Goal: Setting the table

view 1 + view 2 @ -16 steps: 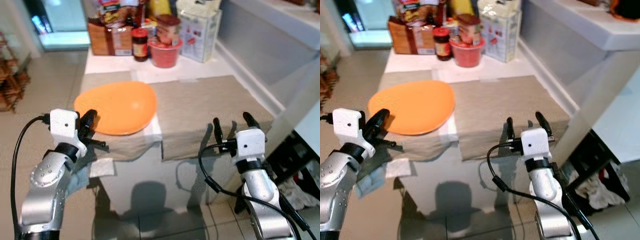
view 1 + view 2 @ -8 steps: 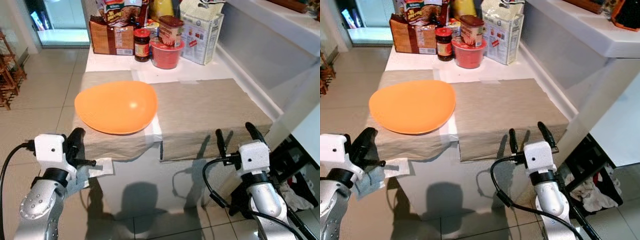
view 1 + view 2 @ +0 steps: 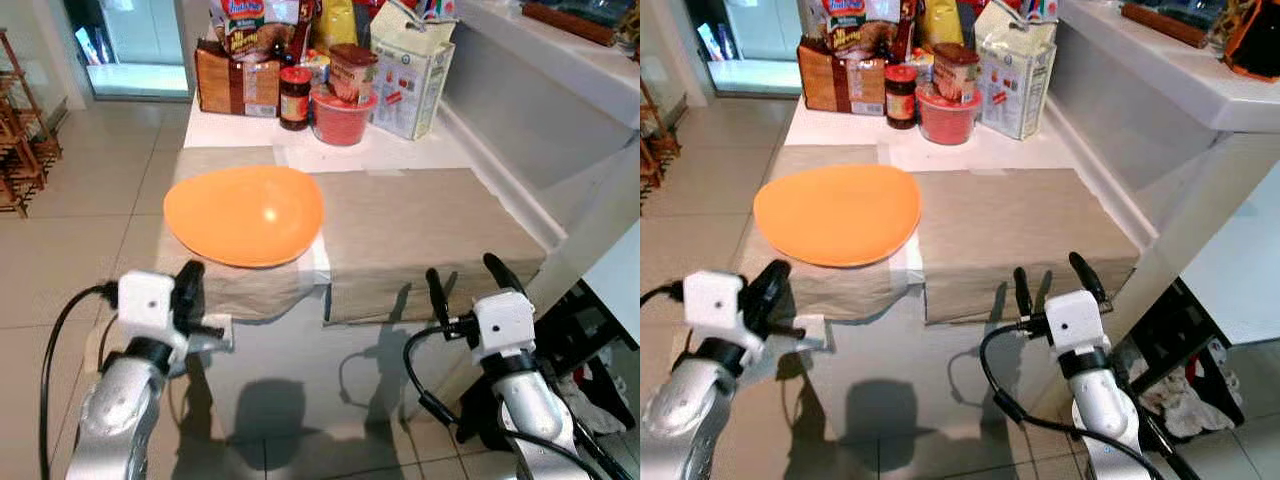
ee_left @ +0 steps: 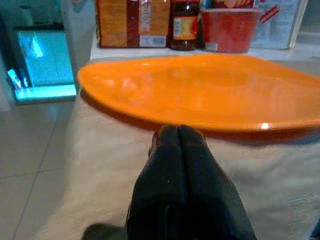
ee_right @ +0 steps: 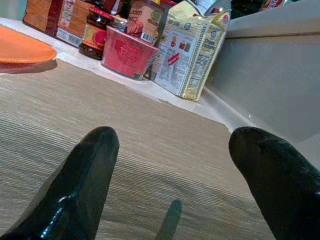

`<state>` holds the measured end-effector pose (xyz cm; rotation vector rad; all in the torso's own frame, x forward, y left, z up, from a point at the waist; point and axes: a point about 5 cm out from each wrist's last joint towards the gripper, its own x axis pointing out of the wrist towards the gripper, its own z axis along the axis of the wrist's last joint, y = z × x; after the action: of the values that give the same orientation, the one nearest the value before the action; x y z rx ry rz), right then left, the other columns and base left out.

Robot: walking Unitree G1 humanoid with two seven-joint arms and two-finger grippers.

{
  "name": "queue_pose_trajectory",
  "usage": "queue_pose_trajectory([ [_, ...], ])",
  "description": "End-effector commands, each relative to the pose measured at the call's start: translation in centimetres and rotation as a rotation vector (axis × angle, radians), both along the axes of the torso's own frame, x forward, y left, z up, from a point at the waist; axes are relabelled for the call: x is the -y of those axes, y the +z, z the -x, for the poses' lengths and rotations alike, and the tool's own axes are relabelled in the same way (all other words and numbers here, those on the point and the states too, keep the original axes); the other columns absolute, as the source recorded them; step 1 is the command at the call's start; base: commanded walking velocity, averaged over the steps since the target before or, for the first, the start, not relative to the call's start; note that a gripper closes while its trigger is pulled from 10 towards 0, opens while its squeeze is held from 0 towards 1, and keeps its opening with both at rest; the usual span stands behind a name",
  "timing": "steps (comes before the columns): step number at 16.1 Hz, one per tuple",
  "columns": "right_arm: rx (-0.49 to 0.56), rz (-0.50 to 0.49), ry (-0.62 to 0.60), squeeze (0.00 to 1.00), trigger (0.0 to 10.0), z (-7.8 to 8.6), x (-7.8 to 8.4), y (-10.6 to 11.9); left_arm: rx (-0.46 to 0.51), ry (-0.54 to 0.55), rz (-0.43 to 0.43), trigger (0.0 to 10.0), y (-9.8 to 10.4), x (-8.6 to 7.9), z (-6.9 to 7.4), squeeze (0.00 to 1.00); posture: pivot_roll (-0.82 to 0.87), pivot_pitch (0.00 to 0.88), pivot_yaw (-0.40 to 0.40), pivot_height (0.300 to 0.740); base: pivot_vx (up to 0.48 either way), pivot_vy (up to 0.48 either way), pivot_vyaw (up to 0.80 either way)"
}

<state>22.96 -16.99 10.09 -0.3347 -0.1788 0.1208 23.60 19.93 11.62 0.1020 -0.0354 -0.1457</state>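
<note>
I have both arms raised just short of the near edge of the table (image 3: 250, 135). The left end effector (image 3: 188, 290) is clenched with nothing between its fingers; in its wrist view the two fingers (image 4: 180, 150) press flat together, pointing at the plate (image 3: 245, 215). The right end effector (image 3: 470, 285) is released, its fingers spread wide and pointing over the bare mat (image 3: 425, 235) on the right.

The orange plate sits on the left mat (image 3: 250, 290), toward the left of the table, near the seam where the two mats meet. At the far end stand a jar (image 3: 294, 98), a red tub (image 3: 340, 115), a carton (image 3: 415, 70) and a brown box (image 3: 238, 85).

My main worry is the left mat: its near edge droops over the table edge, close to the left end effector. If I push forward from here I could catch the cloth and drag the plate with it, or shove the rim and slide the plate toward the far items. The plate's rim looks low and shallow, so a clenched end effector would only nudge it.

A small white and grey patch (image 3: 215, 335) hangs by the left end effector; I cannot tell what it is. The box and carton tops are cut off, and I cannot tell whether the mat touches the left fingers.
</note>
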Motion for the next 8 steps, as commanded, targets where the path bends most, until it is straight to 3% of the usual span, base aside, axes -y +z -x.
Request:
queue_pose_trajectory([
  [1, 0.004, -0.001, -0.009, 0.0, 10.0, -0.1, 0.2, 0.0, -0.013, -0.029, -0.006, 10.0, -0.1, 0.5, -0.4, 0.0, 0.08, 0.0, -0.066, 0.74, 0.0, 0.48, 0.0],
  [7, 0.013, -0.009, -0.008, 0.0, 10.0, -0.3, -0.4, -0.1, -0.007, -0.089, -0.016, 10.0, 0.4, 1.1, -1.7, 0.0, 0.07, 0.0, -0.051, 0.74, 0.0, 0.48, 0.0],
  [8, 0.017, -0.009, -0.009, 0.0, 10.0, -0.3, -0.5, 0.0, -0.004, -0.088, -0.023, 10.0, 0.4, 1.2, -1.8, 0.0, 0.07, 0.0, -0.051, 0.74, 0.0, 0.0, 0.0],
])
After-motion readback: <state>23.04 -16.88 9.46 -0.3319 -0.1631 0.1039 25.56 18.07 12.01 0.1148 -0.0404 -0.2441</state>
